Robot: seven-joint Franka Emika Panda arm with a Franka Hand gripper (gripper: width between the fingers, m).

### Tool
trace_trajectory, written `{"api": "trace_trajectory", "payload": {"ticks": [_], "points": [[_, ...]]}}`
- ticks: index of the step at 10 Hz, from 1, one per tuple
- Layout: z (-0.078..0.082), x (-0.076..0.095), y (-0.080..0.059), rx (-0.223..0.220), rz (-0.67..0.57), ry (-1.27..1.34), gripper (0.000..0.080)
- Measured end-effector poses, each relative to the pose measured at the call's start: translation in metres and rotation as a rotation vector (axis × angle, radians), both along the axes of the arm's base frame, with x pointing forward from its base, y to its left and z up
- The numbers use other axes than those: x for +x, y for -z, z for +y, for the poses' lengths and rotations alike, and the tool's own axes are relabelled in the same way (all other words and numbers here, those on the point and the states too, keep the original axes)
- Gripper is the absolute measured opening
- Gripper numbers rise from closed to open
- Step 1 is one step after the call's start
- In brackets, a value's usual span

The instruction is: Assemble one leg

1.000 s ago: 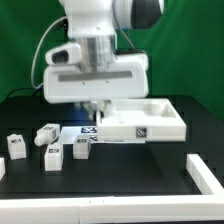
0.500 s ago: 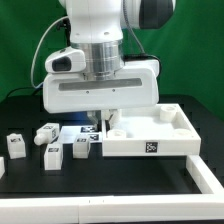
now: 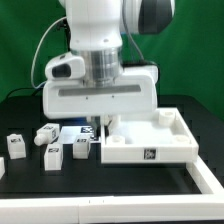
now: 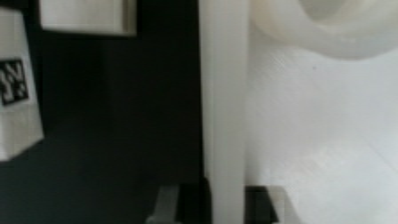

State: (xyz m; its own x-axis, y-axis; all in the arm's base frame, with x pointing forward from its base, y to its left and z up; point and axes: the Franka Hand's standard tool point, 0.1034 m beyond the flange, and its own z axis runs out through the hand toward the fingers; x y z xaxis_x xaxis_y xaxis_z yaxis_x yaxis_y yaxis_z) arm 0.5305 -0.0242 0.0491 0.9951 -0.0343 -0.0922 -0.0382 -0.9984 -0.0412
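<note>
Several small white legs lie on the black table at the exterior view's left, one (image 3: 52,153) among them at the front and one (image 3: 81,147) beside the marker board (image 3: 88,130). None is held. The large white tray-like panel (image 3: 150,142) with round corner sockets is at the exterior view's right. My gripper (image 3: 104,118) is low over the panel's left wall, mostly hidden under the hand. In the wrist view my gripper (image 4: 226,205) is shut on that thin white wall (image 4: 222,100), one finger on each side. A corner socket (image 4: 329,35) shows beyond it.
A white L-shaped rail (image 3: 206,176) stands at the front right of the table. The leftmost leg (image 3: 14,146) lies near the table's left edge. In the wrist view a white leg (image 4: 86,14) and a tagged white piece (image 4: 15,85) lie on the black surface beside the panel.
The panel has been carried toward the front and the exterior view's right, moving with my gripper. The legs have not moved.
</note>
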Motion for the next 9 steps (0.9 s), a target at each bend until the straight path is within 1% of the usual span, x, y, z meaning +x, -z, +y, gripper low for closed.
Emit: {"api": "trace_trajectory", "payload": {"ticks": [1, 2, 7, 8, 9], "points": [[-0.001, 0.016, 0.007, -0.007, -0.009, -0.004, 0.0048], [-0.005, 0.026, 0.014, -0.014, -0.035, -0.015, 0.0048], [-0.005, 0.023, 0.017, -0.016, -0.028, -0.016, 0.0048], [-0.005, 0.022, 0.02, -0.017, -0.024, -0.011, 0.0048], [-0.004, 0.021, 0.029, -0.02, -0.012, -0.002, 0.0048]]}}
